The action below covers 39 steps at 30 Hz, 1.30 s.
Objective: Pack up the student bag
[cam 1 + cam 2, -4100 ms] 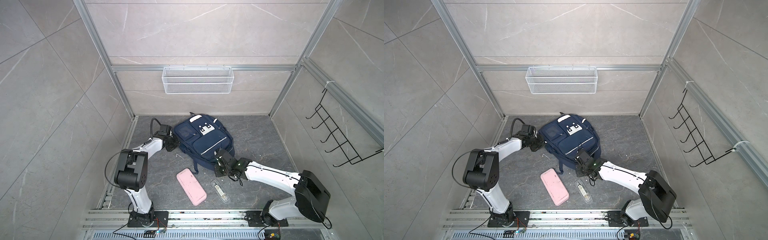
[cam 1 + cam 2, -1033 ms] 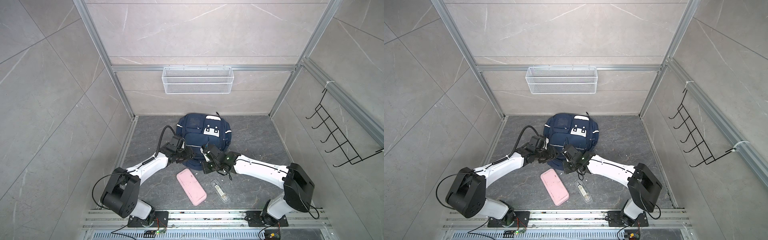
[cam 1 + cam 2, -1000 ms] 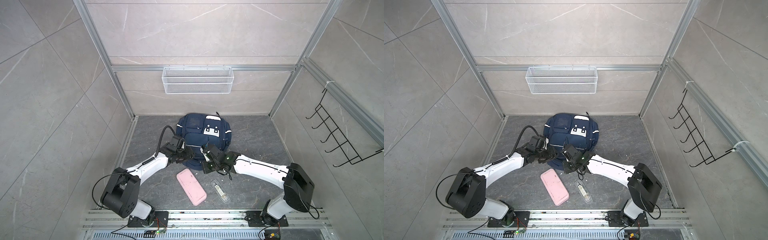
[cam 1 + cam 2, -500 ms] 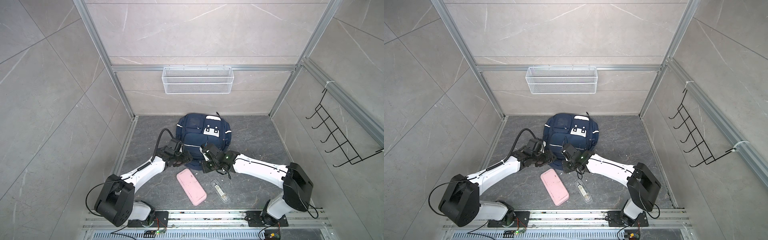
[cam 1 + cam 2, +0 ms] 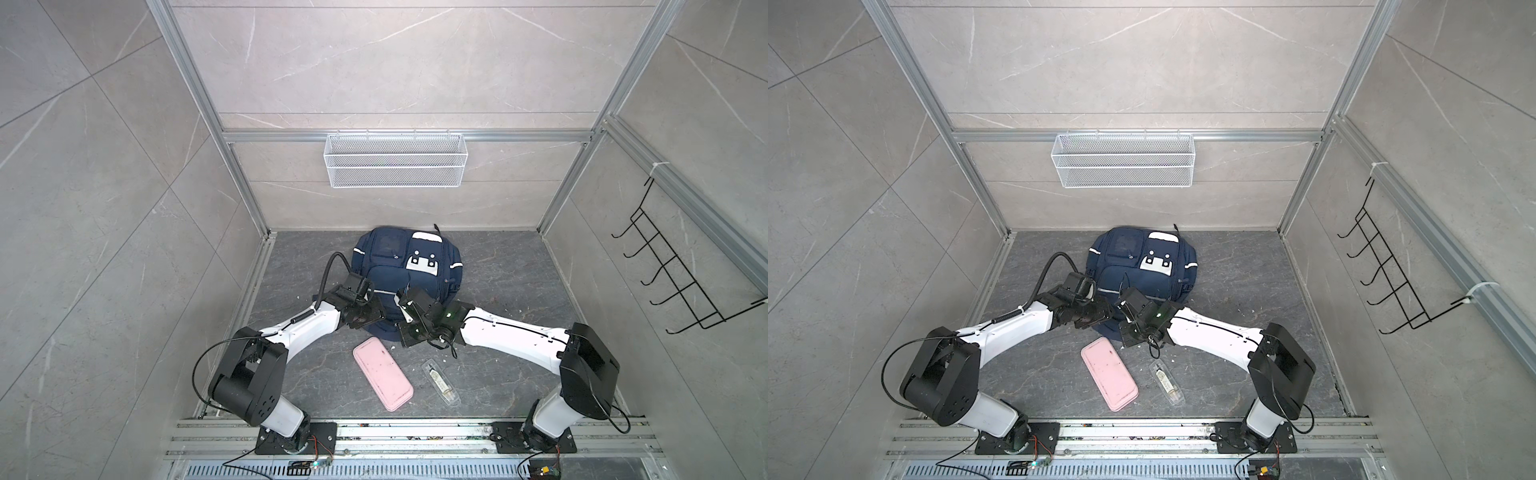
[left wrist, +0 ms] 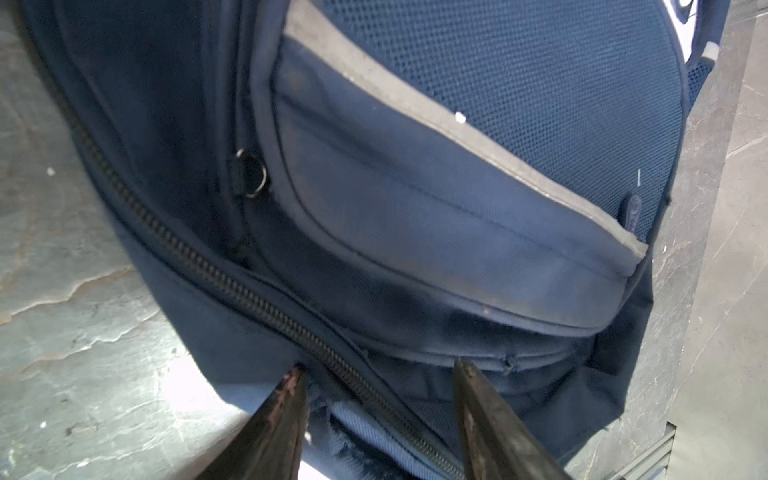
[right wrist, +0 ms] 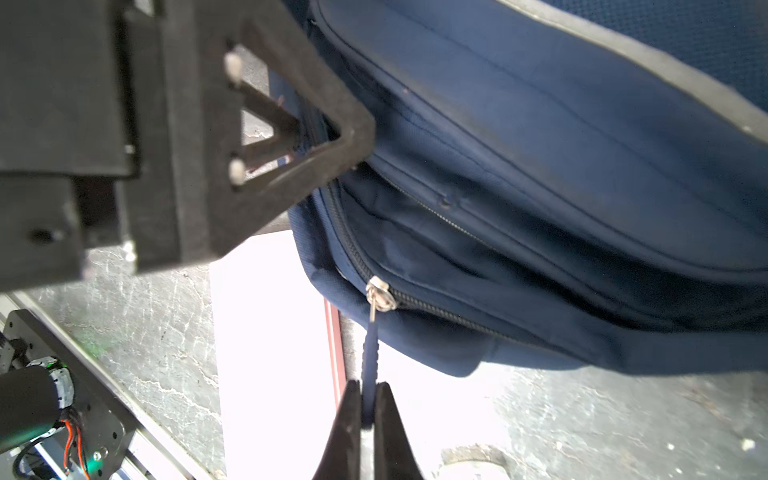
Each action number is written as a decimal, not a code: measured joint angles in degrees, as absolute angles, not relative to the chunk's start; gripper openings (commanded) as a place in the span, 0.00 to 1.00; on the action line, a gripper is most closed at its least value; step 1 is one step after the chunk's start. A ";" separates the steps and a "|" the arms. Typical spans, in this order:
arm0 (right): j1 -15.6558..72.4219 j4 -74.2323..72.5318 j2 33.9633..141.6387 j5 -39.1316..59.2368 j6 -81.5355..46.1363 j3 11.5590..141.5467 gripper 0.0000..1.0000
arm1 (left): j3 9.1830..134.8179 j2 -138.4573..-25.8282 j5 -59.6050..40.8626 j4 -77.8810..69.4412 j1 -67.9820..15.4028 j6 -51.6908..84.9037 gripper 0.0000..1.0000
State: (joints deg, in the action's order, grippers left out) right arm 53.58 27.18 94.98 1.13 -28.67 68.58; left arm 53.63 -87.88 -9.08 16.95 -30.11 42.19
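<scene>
1. Student bag [image 5: 405, 278] lies flat on the grey desk [image 5: 498, 374], front side up. It sits at the middle toward the back wall, and its white patch [image 5: 423, 264] shows in both top views.
2. At the left, the left arm [image 5: 299, 328] reaches in low across the desk to the bag's near edge, with its black cable looping up beside the bag.
3. In the left wrist view the left jaws stand part-way apart, astride the bag's zip line [image 6: 249, 299]. Bag fabric lies between the tips, and one tip sits right at the bag's edge.
4. In both top views the two black arm heads meet over the bag's near edge and hide that part of it.
5. A pink case [image 5: 382, 374] lies flat on the desk just in front of the bag, between the two arms and touching neither.
6. The right arm [image 5: 511, 336] comes in from the right. Its jaws are closed tight on the blue pull tab [image 7: 369, 353] hanging from the silver zip slider [image 7: 380, 296].
7. In the right wrist view the left arm's black head blocks the bag's corner.
8. A clear case [image 5: 440, 382] lies just right of the pink one, apart from it.
9. A white wire basket [image 5: 395, 166] hangs on the back wall.
10. A black hook rack [image 5: 681, 282] hangs on the right wall, well apart from the bag.
</scene>
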 measured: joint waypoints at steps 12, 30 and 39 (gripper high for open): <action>54.11 27.27 95.26 -0.45 -28.47 70.11 0.00 | 55.77 -88.97 -9.10 17.93 -30.06 40.32 0.31; 54.46 28.08 97.58 -0.49 -27.38 74.59 0.00 | 55.81 -79.96 -11.27 25.39 -30.09 42.15 0.64; 54.54 27.27 98.94 0.27 -27.35 74.59 0.00 | 53.12 -82.26 -12.25 23.55 -30.06 46.30 0.64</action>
State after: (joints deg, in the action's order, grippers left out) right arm 54.54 27.27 98.94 0.27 -27.35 74.59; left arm 53.12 -82.26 -12.25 23.55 -30.06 46.30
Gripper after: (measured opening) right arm 0.078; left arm 0.641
